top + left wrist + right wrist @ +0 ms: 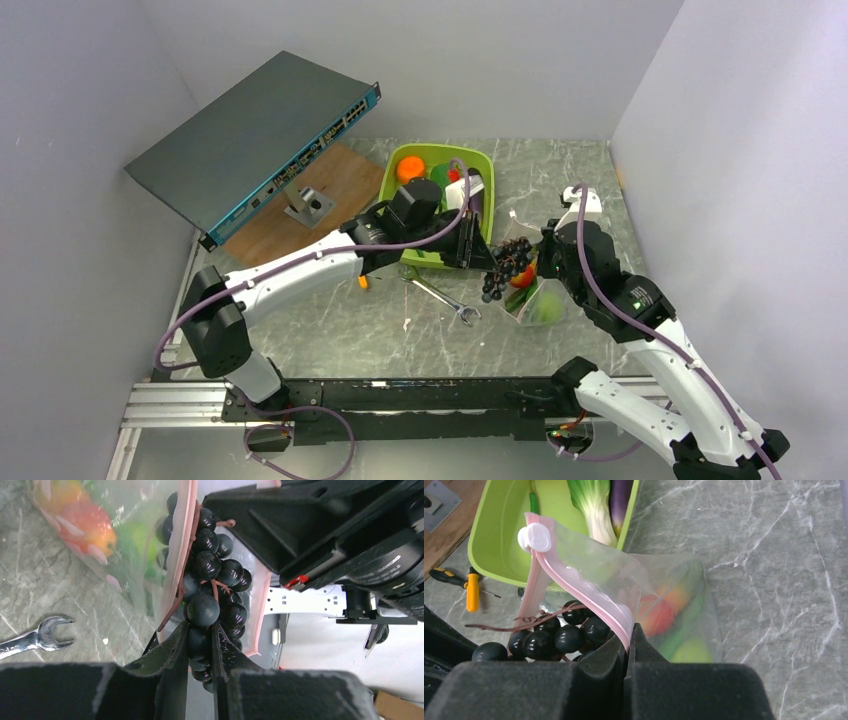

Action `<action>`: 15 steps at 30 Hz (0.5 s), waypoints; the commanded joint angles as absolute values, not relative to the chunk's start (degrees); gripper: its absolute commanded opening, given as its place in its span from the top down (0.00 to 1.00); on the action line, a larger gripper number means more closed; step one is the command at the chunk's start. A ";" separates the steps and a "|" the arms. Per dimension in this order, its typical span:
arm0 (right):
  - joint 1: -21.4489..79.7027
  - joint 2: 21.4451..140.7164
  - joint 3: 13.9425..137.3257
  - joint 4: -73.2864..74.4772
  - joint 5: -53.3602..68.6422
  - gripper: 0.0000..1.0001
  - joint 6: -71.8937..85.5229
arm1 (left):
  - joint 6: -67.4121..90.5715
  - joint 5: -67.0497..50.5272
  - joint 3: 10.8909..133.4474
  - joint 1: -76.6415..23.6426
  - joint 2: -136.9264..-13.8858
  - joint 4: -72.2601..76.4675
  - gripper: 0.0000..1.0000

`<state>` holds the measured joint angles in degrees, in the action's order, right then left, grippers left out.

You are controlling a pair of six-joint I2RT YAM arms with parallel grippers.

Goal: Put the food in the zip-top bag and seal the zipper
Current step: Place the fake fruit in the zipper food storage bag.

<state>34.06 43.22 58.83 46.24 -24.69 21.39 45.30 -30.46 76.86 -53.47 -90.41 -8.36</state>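
Note:
My left gripper (200, 640) is shut on a bunch of dark purple grapes (210, 580), which hangs in the open mouth of the zip-top bag (674, 595) between the two pink zipper (182, 545) strips. My right gripper (629, 635) is shut on the near zipper (579, 587) edge and holds the mouth up; a white slider (535, 536) sits at the strip's end. Inside the bag lie a red-and-yellow fruit (656, 615) and a green fruit (691, 652). From above, the grapes (505, 265) hang between the left gripper (490, 262) and the right gripper (540, 262).
The lime-green tub (415, 165) behind the left arm holds an orange (410, 168), a bok choy (591, 507) and an eggplant (619, 500). A silver wrench (440, 297) lies in front of it, an orange-handled tool (471, 587) beside it. A network switch (250, 140) leans at the back left.

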 commanded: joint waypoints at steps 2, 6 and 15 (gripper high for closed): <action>33.99 42.85 58.83 42.38 -22.09 1.00 21.09 | 46.36 -27.59 81.79 -54.74 -92.05 -11.23 0.99; 33.95 43.92 59.06 42.49 -21.44 1.00 21.35 | 46.41 -27.27 84.21 -55.89 -93.43 -11.53 0.91; 33.99 44.67 59.25 42.86 -21.67 1.00 21.49 | 45.22 -22.13 85.49 -56.54 -92.25 -9.40 0.44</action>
